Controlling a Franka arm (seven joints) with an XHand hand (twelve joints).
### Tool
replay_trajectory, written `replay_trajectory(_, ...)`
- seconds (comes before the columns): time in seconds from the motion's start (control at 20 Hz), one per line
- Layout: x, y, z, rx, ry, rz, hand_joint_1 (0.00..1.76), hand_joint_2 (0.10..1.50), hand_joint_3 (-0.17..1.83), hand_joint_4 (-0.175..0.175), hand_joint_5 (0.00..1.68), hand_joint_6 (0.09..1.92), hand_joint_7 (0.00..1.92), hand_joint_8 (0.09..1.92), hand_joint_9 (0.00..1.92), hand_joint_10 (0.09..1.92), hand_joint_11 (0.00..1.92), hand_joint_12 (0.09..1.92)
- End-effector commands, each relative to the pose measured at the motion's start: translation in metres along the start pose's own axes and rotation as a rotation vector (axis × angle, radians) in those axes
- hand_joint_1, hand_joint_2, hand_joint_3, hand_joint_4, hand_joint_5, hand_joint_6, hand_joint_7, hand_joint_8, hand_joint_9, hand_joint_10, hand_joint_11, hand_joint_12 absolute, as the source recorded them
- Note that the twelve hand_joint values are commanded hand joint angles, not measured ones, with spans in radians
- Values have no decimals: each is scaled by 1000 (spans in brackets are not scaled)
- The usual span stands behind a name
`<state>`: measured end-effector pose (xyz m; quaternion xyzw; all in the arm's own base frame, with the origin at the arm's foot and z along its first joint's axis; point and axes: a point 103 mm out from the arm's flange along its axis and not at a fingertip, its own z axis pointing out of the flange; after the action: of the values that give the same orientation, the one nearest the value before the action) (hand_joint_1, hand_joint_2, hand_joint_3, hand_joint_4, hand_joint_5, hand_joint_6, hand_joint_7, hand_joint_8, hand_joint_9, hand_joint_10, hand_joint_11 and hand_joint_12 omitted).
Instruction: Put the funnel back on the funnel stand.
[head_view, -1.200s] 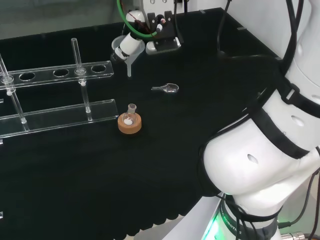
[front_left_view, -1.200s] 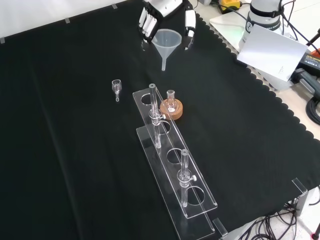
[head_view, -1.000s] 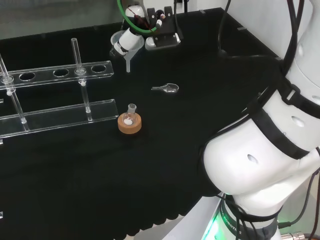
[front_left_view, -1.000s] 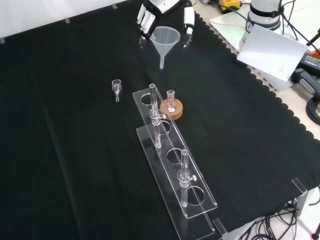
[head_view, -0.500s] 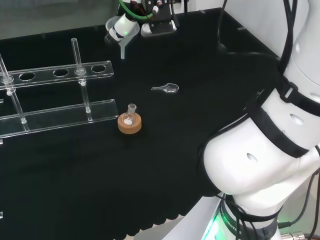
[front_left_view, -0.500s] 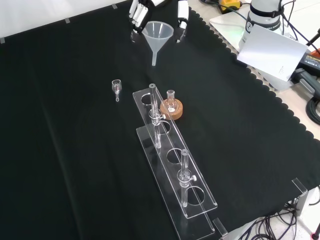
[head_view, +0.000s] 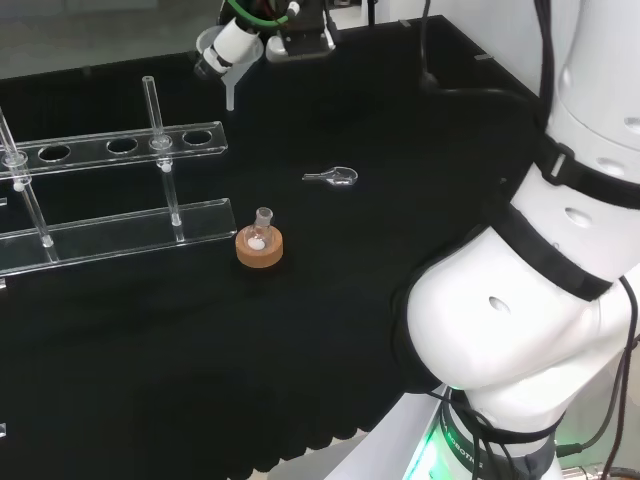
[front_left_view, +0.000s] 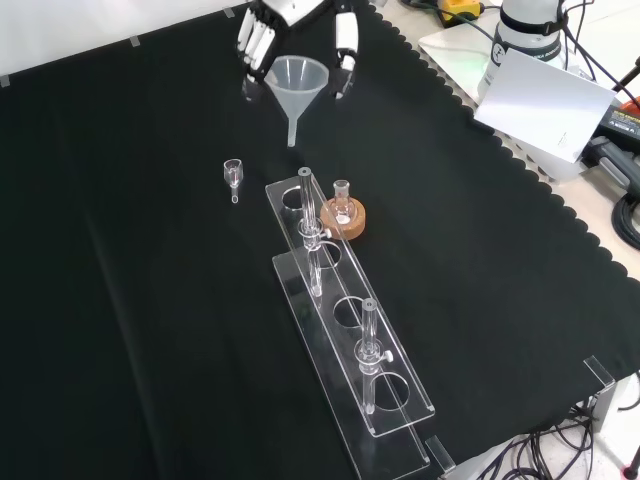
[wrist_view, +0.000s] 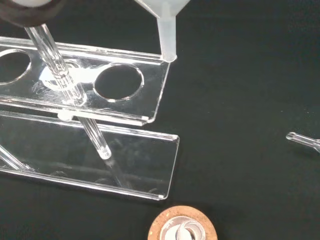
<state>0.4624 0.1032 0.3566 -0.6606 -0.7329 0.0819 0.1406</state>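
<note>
The black and white hand (front_left_view: 296, 30), fingers curled round the translucent plastic funnel (front_left_view: 296, 88), carries it above the worktop near the clear acrylic funnel stand (front_left_view: 345, 318), where a misaligned stem could strike the plate beside the hole.

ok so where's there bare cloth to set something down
Front view: wide bare cloth left of the stand and scoop, and right of the stand below the cork ring. Crowded where ring and stand nearly touch, with the robot hand holding the funnel beyond.

Funnel (front_left_view: 296, 84) in hand (front_left_view: 292, 18) (above cloth)
</note>
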Motion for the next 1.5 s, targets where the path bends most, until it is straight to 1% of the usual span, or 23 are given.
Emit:
replay_trajectory(0.05, 18, 16, 6, 24, -14, -44, 708, 714, 493, -83, 575, 184, 558, 733, 1015, 469, 639, 1243)
replay_trajectory(0.2, 24, 20, 9, 30, -19, -58, 708, 714, 494, -83, 572, 190, 558, 733, 1015, 469, 639, 1243)
replay_trajectory(0.6, 27, 30, 19, 52, -26, -59, 707, 713, 496, -83, 566, 207, 558, 733, 1013, 470, 638, 1244)
replay_trajectory(0.75, 29, 34, 24, 45, -29, -75, 707, 713, 497, -83, 564, 213, 559, 733, 1013, 470, 637, 1244)
replay_trajectory(1.05, 32, 45, 30, 66, -37, -71, 712, 708, 504, -83, 507, 348, 560, 733, 1012, 475, 629, 1252)
replay_trajectory(1.3, 34, 53, 38, 85, -33, -75, 713, 707, 505, -83, 495, 378, 560, 734, 1012, 476, 624, 1254)
replay_trajectory(1.5, 33, 58, 44, 102, -40, -66, 714, 707, 505, -82, 492, 388, 560, 734, 1012, 476, 623, 1255)
